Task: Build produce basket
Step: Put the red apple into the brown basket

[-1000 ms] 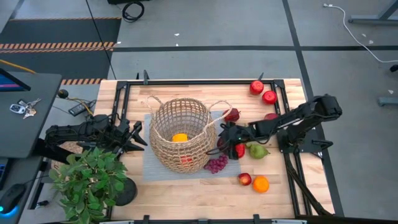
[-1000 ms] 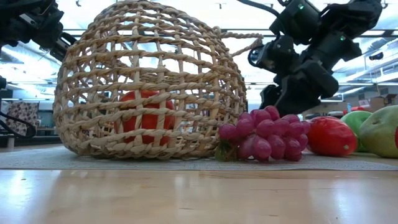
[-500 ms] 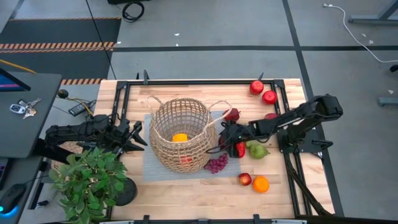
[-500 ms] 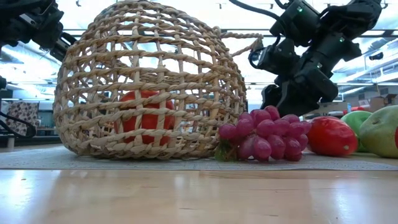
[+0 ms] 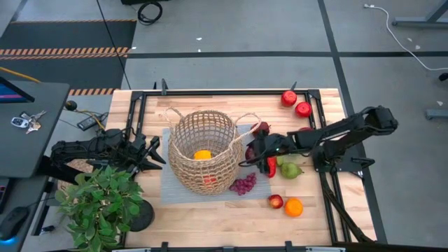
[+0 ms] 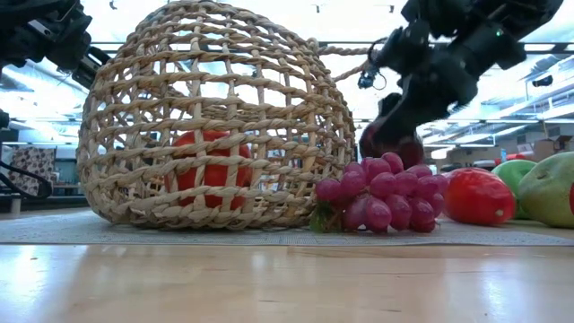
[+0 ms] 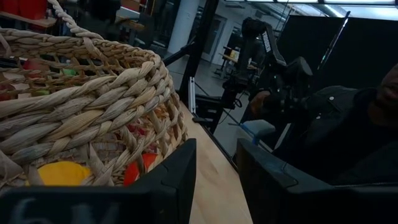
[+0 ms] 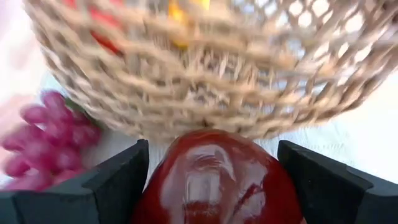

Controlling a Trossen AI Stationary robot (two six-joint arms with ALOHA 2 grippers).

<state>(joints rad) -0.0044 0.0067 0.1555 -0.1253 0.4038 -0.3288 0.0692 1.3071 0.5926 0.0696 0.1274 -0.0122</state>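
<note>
Tan open-weave wicker basket (image 5: 203, 150) upright on a grey mat, an orange (image 5: 202, 155) and a red fruit (image 6: 212, 168) inside. Purple grapes (image 5: 243, 185) lie against its base. Dark red apple (image 8: 217, 180) raised off the tabletop beside the basket wall, between two dark fingers. Green pear (image 5: 291, 169), red apples (image 5: 296, 103) and another orange (image 5: 293, 207) lie scattered nearby.

Wooden desk (image 5: 210, 213) across the middle of the high view, edged by a black frame (image 5: 231, 90). Grey mat (image 5: 168, 185) at its centre. Potted green plant (image 5: 101, 203) at lower left. At the left edge, a grey side table (image 5: 28, 150) with a bunch of keys (image 5: 25, 121) on top. Black-and-orange striped tape (image 5: 66, 51) on the floor at upper left; a black cable coil (image 5: 148, 11) at top centre and a white cable (image 5: 402, 35) at upper right.
</note>
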